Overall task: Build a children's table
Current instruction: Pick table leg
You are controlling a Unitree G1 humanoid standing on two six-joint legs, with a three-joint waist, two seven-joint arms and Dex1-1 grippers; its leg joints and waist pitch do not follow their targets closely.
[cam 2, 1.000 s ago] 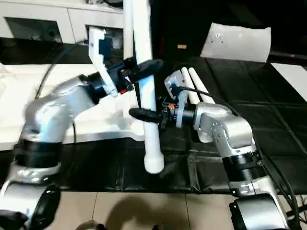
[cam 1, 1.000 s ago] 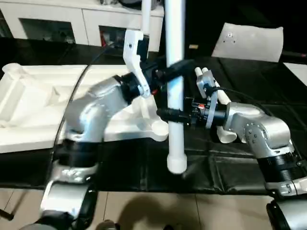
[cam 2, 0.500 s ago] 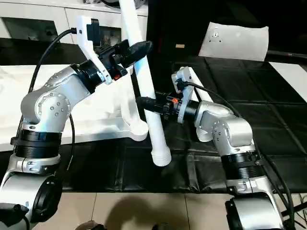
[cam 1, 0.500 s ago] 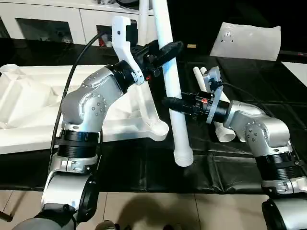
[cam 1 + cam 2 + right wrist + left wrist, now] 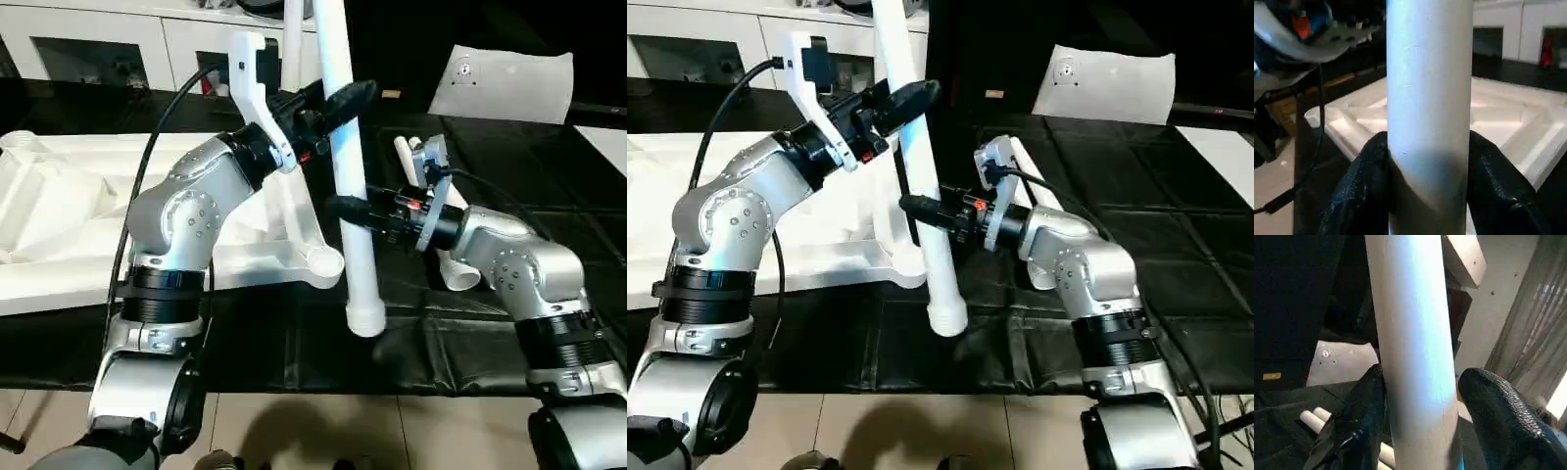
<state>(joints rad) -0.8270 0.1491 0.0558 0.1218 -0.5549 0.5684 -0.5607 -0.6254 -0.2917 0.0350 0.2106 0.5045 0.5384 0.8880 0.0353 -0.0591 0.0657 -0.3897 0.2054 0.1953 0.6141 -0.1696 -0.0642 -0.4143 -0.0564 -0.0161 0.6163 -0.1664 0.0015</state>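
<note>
Both grippers are clamped on the same long white leg (image 5: pixel 345 166), which stands nearly upright in the air above the black mat (image 5: pixel 490 333). The left gripper (image 5: pixel 338 101) grips it high up, its black fingers (image 5: pixel 1498 406) on either side of the tube; the right gripper (image 5: pixel 345 210) grasps it lower down, fingers (image 5: pixel 1359 186) pressed to both sides. The leg's wider, flared end hangs free just above the mat, beside the near corner of the tabletop.

The white tabletop (image 5: pixel 69 215) lies upside down on the left half of the work surface, ribs and cross-braces facing up, with a round corner socket (image 5: pixel 323 262) near the hanging leg. Another leg (image 5: pixel 292 39) rises behind the left gripper. Two more legs (image 5: pixel 1024 171) lie side by side on the mat behind the right arm. Farther back, a flat white panel (image 5: pixel 509 83) rests tilted, and a white cabinet (image 5: pixel 118 39) stands along the back.
</note>
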